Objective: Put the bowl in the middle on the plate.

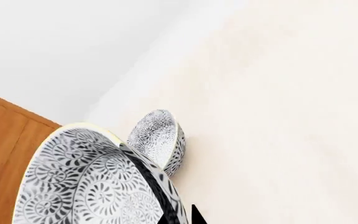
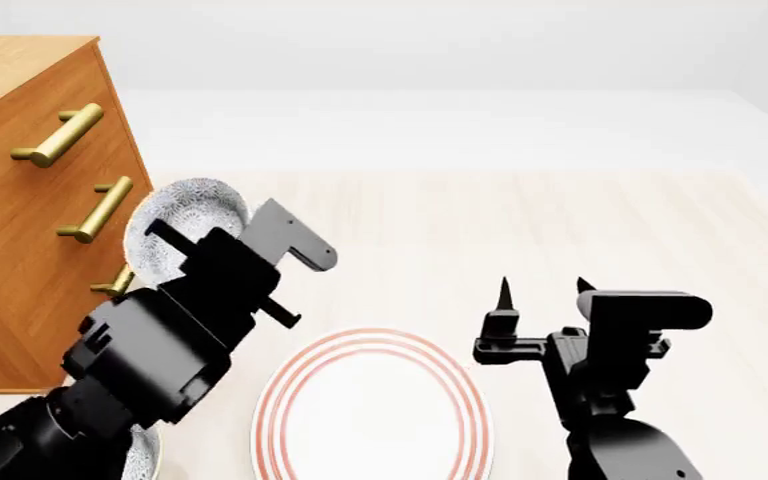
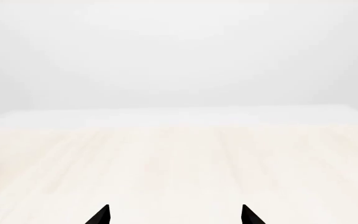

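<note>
My left jaws pinch the bowl (image 1: 98, 182) rim, right jaws spread idle; next I must carry it over the plate (image 2: 373, 410).

A bare simulated home dining spot: a pale wood-grain tabletop (image 2: 531, 230) under plain white walls. Beside the left pincer (image 2: 271, 265) stands an orange-brown wooden drawer cabinet (image 2: 17, 200) with brass bar handles (image 2: 57, 135).

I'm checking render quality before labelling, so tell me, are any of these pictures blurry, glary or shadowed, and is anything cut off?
Head view: sharp, flat even light, no glare; the left arm hides most of a bowl, and the plate is cropped at the bottom edge. Left wrist view: a near bowl is crisp but cropped. Right wrist view: washed-out pale table, almost no shadows.
</note>
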You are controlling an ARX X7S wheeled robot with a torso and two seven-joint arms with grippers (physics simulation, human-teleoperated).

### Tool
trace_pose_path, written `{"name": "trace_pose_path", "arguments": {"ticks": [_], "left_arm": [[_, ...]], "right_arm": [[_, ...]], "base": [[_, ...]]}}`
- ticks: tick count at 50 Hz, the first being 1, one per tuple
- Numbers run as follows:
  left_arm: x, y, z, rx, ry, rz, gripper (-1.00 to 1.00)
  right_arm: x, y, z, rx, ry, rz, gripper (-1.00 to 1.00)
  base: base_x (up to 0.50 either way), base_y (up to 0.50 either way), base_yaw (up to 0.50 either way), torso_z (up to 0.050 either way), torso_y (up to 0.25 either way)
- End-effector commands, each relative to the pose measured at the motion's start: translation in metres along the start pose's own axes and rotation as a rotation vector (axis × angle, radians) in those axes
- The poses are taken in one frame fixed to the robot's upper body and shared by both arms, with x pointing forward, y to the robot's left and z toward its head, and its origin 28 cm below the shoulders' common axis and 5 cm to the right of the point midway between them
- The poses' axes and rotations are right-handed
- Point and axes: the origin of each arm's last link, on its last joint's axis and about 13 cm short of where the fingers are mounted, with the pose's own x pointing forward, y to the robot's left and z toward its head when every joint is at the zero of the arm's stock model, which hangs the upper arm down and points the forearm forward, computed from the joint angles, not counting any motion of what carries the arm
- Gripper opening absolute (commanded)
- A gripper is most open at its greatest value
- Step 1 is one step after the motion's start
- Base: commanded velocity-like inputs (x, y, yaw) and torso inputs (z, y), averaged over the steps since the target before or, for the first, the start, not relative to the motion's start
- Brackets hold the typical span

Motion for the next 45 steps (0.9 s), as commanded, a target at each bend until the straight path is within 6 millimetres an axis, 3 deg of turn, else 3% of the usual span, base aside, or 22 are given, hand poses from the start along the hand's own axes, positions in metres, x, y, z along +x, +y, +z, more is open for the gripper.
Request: {"name": "trace_pose_path", "arguments": {"ticks": [1,17,31,45], "left_arm": [[-0.047,-0.014,0.002,0.219,-0.210,-0.114,-1.00],[-0.098,-0.041,-0.019,0.438,-0.336,-0.337,-1.00],[-0.120,-0.037,-0.017,0.512,-0.416,-0.406,-1.00],[-0.125,-0.046,-0.008,0.569,-0.493,-0.498,-1.00]], "right_arm": [[0.001,-0.002,0.006,0.007,-0.008,-0.023,1.00],[0.000,-0.002,0.014,0.000,-0.024,-0.032,1.00],[0.002,0.000,0.012,-0.002,-0.018,-0.027,1.00],[0.001,-0.001,0.012,-0.001,-0.019,-0.027,1.00]], "base": [[0.00,0.00,0.00,0.000,0.000],[0.00,0.00,0.00,0.000,0.001],[0.00,0.00,0.00,0.000,0.000],[0.00,0.00,0.00,0.000,0.001]]}}
